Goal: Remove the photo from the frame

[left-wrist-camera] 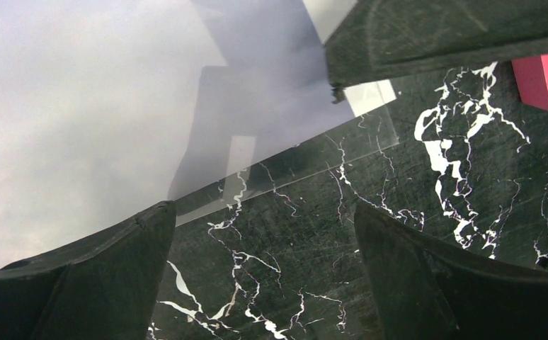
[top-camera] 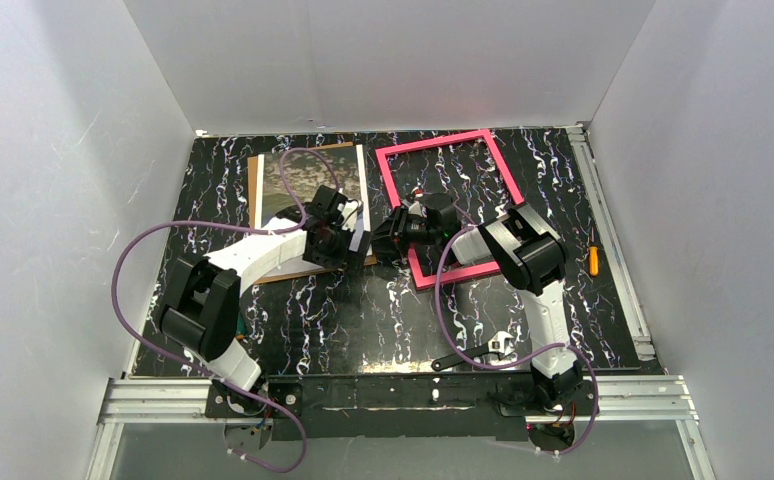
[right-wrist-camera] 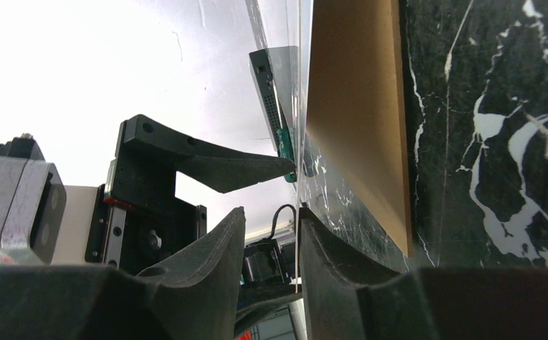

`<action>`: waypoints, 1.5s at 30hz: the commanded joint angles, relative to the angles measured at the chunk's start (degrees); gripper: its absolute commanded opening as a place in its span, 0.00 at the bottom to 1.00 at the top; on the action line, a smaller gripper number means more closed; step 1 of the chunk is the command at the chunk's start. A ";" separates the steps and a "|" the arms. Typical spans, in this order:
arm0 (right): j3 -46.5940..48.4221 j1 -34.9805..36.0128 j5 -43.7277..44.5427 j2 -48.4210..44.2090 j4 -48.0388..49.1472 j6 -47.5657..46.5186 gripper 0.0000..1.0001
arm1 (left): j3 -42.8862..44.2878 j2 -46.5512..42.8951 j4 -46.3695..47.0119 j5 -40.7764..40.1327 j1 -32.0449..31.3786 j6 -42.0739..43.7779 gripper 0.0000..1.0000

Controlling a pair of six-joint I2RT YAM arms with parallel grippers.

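Observation:
The photo [top-camera: 303,185] lies flat on a brown backing board [top-camera: 255,205] at the left of the table, outside the frame. The pink-red frame [top-camera: 453,143] lies to its right, with bare table showing inside its border. My left gripper [top-camera: 353,240] is over the photo's near right corner. In the left wrist view it [left-wrist-camera: 263,212] is open with only table between the fingers, and a clear sheet [left-wrist-camera: 115,127] lies ahead. My right gripper [top-camera: 388,237] faces it from the frame's left side. Its jaws [right-wrist-camera: 271,216] stand apart, with the clear sheet's thin edge [right-wrist-camera: 299,142] against the right finger.
An orange-handled tool [top-camera: 593,260] lies by the right rail. A black wrench [top-camera: 478,352] lies near the right arm's base. White walls close in the table on three sides. The brown board's edge [right-wrist-camera: 356,106] runs close beside the right gripper.

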 commanded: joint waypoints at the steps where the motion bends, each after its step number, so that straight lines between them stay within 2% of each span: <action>1: 0.16 0.10 -0.17 -2.12 3.54 0.51 0.40 | 2.86 0.19 -4.10 -2.01 -2.32 3.51 0.98; 8: 0.53 0.09 0.12 -2.43 2.06 0.08 0.40 | 5.10 2.61 -4.32 -8.54 -4.35 6.20 0.98; 15: 0.96 0.10 -0.15 -2.46 1.43 0.07 0.40 | 6.44 5.96 -4.10 -9.31 -4.31 7.46 0.98; 18: 1.13 0.10 -0.17 -2.36 1.20 -0.02 0.40 | 6.98 6.28 -4.10 -10.06 -4.12 7.66 0.94; 26: 1.56 0.10 -0.54 -2.02 1.15 -0.37 0.39 | 7.46 4.49 -6.59 -7.16 -0.24 3.90 0.79; 31: 1.05 0.04 0.15 -2.05 2.77 0.12 0.34 | 6.79 3.85 -7.95 -6.61 1.39 2.25 0.78; 39: -0.15 -0.34 0.80 -2.23 3.54 0.40 0.32 | 6.23 3.67 -8.43 -6.42 2.39 1.58 0.77; 45: -2.30 -0.60 1.87 -2.40 8.28 2.18 0.27 | 5.84 4.17 -8.64 -4.85 3.79 0.95 0.76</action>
